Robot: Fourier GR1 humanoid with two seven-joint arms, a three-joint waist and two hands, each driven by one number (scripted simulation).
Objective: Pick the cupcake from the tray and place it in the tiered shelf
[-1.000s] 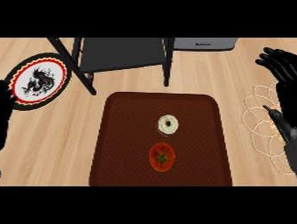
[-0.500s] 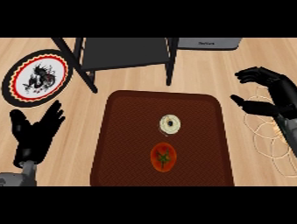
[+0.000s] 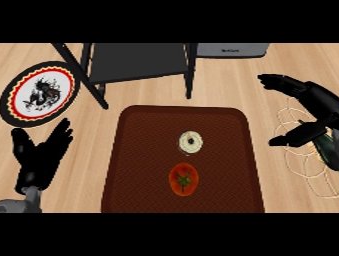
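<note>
One cupcake [image 3: 191,142] sits mid-tray [image 3: 139,150], tomato [image 3: 183,180] just behind it toward the robot, both well left of the right hand [image 3: 312,107], which hangs spread wide and empty, likely pre-grasp. Left hand [image 3: 40,152] rests open beside the tray's left edge; the tiered shelf [image 3: 139,62] stands beyond both hands, awaiting the drop.

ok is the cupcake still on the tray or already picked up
On the tray. The cupcake sits on the brown tray above the tomato; the right hand is off to the side, fingers open, holding nothing.
</note>
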